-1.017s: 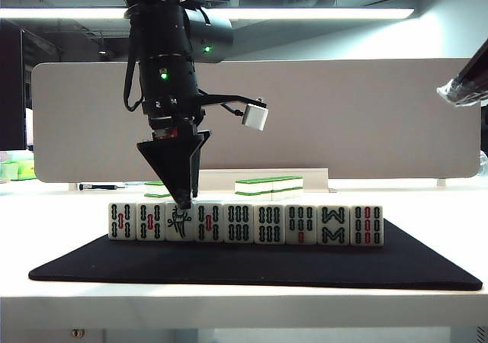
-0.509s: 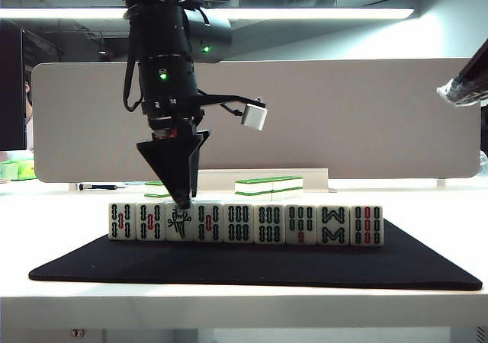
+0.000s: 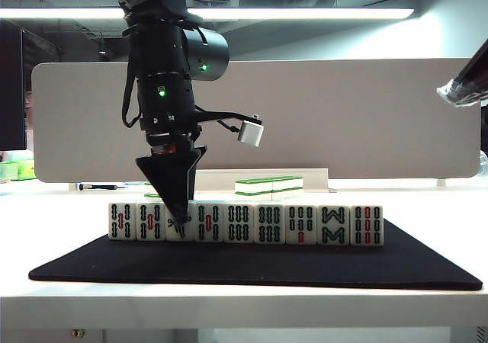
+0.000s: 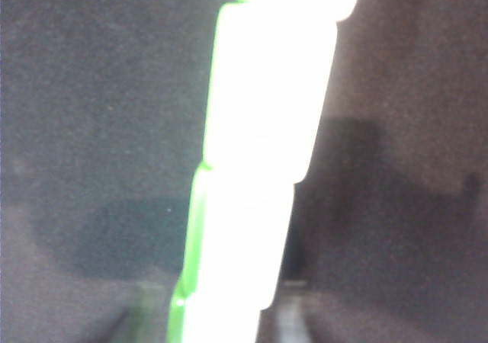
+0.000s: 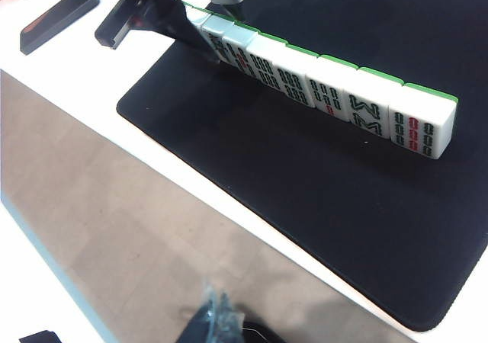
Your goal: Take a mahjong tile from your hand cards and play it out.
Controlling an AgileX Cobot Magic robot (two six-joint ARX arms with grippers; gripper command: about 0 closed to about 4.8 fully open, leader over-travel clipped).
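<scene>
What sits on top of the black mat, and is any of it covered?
On the black mat stands a row of small white upright tiles. The left gripper has come down over the third from the left, hiding most of its face. The right gripper is partly in view.

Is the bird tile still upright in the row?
Upright. The mahjong tile stands in line with the hand cards, left gripper covering its face.

Bright overhead strip light [image 3: 229,13]; sharp exterior view, left wrist view blurred and overexposed.

Left gripper [image 3: 180,222] hides most of mahjong tile [image 3: 172,232] (face unreadable); left wrist pic overexposed, blurred
</scene>
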